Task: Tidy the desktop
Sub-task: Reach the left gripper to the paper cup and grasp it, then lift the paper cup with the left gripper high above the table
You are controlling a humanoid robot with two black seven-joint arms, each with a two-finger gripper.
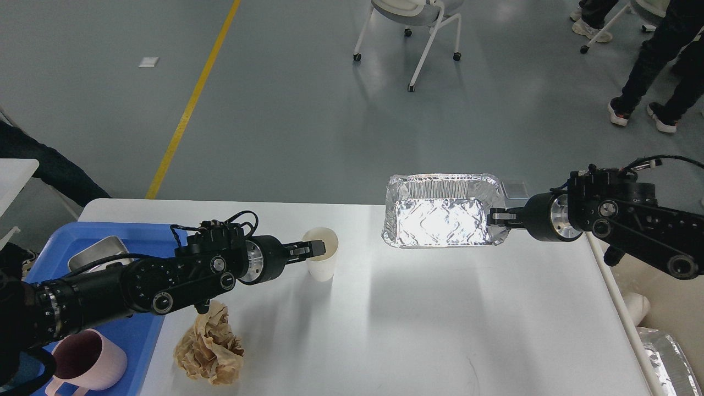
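Fingers of our left gripper pinched the white cup's rim near the desktop's far edge, our right gripper clamped the raised foil tray's wall, whose thin foil, we judged, could buckle and drop.

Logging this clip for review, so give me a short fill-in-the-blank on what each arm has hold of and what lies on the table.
1. The right gripper holds the foil tray by its ____ edge.
2. The left gripper grips the rim of a white ____.
3. The crumpled brown paper lies on the desktop just right of the ____ tray.
4. The pink mug stands on the blue tray at its ____ end.

Missing words: right; cup; blue; near
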